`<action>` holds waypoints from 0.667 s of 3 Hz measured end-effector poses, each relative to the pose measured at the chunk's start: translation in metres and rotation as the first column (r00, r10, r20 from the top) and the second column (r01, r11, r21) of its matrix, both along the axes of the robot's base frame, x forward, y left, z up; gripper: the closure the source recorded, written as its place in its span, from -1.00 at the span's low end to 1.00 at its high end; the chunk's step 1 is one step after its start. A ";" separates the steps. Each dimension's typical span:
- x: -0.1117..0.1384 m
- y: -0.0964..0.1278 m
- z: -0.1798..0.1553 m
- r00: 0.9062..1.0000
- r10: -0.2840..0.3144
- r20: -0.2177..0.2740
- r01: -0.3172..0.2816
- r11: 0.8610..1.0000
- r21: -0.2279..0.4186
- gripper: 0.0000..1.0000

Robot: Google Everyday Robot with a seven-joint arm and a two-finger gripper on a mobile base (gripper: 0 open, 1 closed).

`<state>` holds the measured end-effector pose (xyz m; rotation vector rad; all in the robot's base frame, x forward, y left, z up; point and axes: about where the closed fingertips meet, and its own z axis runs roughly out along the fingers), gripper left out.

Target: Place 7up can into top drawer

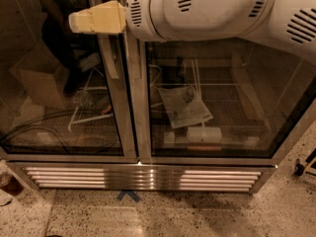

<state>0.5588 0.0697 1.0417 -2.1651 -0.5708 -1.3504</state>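
Up at the top left, my pincer hangs before the glass-door cooler; whether it is apart or together I cannot tell. Neither 7up can nor top drawer shows, so moving blind I risk striking the glass with the arm.

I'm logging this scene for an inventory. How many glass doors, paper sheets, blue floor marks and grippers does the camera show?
Glass doors: 2
Paper sheet, behind the right-hand glass: 1
Blue floor mark: 1
Gripper, upper left, in front of the left-hand glass: 1
Total: 5
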 end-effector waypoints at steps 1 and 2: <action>-0.012 0.012 -0.009 0.994 -0.046 -0.097 0.054 0.996 0.077 -1.00; -0.020 0.023 -0.015 0.974 -0.075 -0.213 0.111 0.981 0.161 -1.00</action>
